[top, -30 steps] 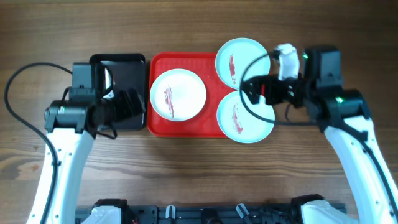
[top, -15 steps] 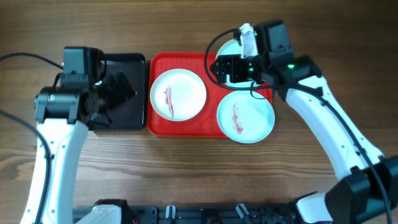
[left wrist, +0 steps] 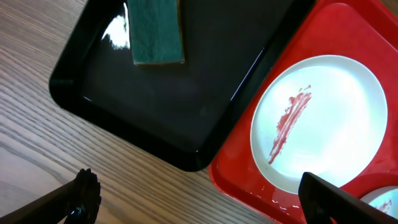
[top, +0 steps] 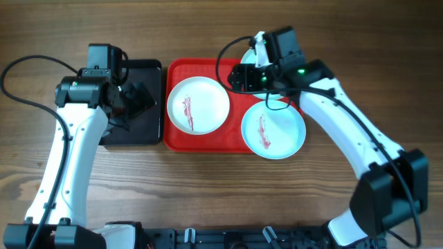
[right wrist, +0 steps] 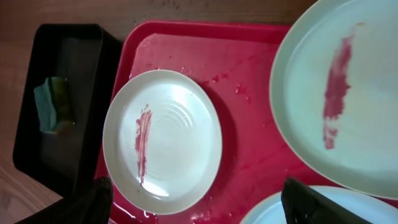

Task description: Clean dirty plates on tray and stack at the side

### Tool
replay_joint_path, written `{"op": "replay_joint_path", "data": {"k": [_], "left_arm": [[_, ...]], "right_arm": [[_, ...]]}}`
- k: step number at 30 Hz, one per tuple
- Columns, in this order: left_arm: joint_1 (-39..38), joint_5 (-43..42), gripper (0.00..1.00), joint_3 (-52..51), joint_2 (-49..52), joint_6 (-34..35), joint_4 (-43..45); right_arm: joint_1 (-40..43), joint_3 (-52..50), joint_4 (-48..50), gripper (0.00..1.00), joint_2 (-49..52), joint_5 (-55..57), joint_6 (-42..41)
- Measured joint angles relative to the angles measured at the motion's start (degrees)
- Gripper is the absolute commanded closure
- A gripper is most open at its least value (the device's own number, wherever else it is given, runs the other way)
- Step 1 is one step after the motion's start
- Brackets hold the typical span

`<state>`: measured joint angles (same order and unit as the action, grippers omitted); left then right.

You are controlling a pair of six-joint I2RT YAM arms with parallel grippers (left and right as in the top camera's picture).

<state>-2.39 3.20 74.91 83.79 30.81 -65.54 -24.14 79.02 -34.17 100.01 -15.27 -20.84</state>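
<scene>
**Overhead.** The red tray (top: 235,142) lies mid-counter (top: 208,194), with the black tray (top: 135,135) just beside it on the left. The white plate (top: 198,105) sits in the red tray's left half. A pale blue plate (top: 273,130) sits at its near right corner and overlaps the rim. Each bears a red smear. The left tool (top: 138,100) hangs over the black tray, and the right tool (top: 241,77) hangs over the far right of the red tray. No plate is stacked at the side. Judgement: the task is at its opening step, with nothing yet cleaned.

**Left wrist.** The left tool's fingers stand at full spread with nothing between them. Below lies a green sponge (left wrist: 155,31), flat in the black tray, untouched. The white plate shows one streaked red mark left of its centre. Judgement: this arm's next move is to fetch the sponge. That calls for centring over it, descending, and closing across its narrow width.

**Right wrist.** The right tool's fingers stand wide apart and hold nothing. A second pale blue plate (right wrist: 339,93) lies at the far right with a long red smear. The white plate is glossy with faint concentric ridges. Droplets spot the tray floor. Judgement: the plates are shallow and slick, so a rim grip may slip, and one finger must get under the edge.
</scene>
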Motion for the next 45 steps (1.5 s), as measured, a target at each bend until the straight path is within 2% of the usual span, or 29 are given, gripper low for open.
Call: {"op": "replay_joint_path", "data": {"k": [16, 29, 36, 45], "left_arm": [[0.0, 1.6, 0.00, 0.0, 0.0, 0.0, 0.0], [0.0, 1.7, 0.00, 0.0, 0.0, 0.0, 0.0], [0.0, 1.7, 0.00, 0.0, 0.0, 0.5, 0.0], [0.0, 1.7, 0.00, 0.0, 0.0, 1.1, 0.9]], "right_arm": [[-7.5, 0.0, 5.6, 0.15, 9.1, 0.8, -6.2], [-7.6, 0.0, 6.6, 0.14, 13.4, 1.0, -7.6], [-7.6, 0.0, 9.2, 0.27, 13.4, 1.5, -6.9], [-7.7, 0.0, 7.6, 0.33, 13.4, 7.1, -4.8]]}}
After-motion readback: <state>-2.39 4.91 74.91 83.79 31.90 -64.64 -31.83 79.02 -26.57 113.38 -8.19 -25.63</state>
